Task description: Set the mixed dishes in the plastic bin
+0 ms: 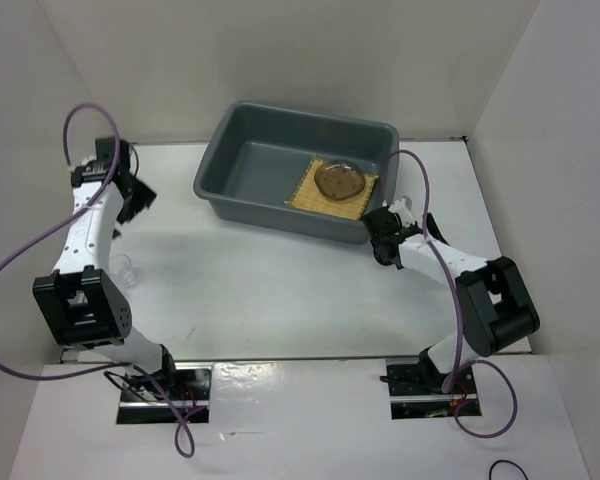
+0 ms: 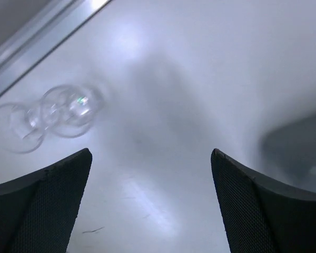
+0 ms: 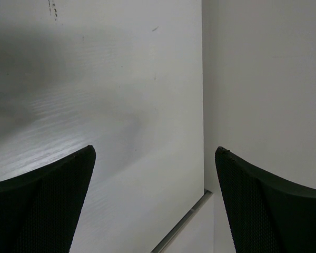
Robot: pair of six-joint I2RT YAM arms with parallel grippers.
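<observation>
Matt black, finely dimpled left pads (image 2: 47,205). Ahead-left of them, glossy transparent cup (image 2: 68,110) on smooth, softly sheened white tabletop (image 2: 163,158). Beside the right fingers (image 1: 380,238), smooth dark grey plastic bin (image 1: 250,165) holding a woven slatted tan mat (image 1: 305,197).

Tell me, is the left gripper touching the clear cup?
Apart. The left wrist view shows the left gripper open, with bare table between its fingertips and the clear cup beyond them.
</observation>
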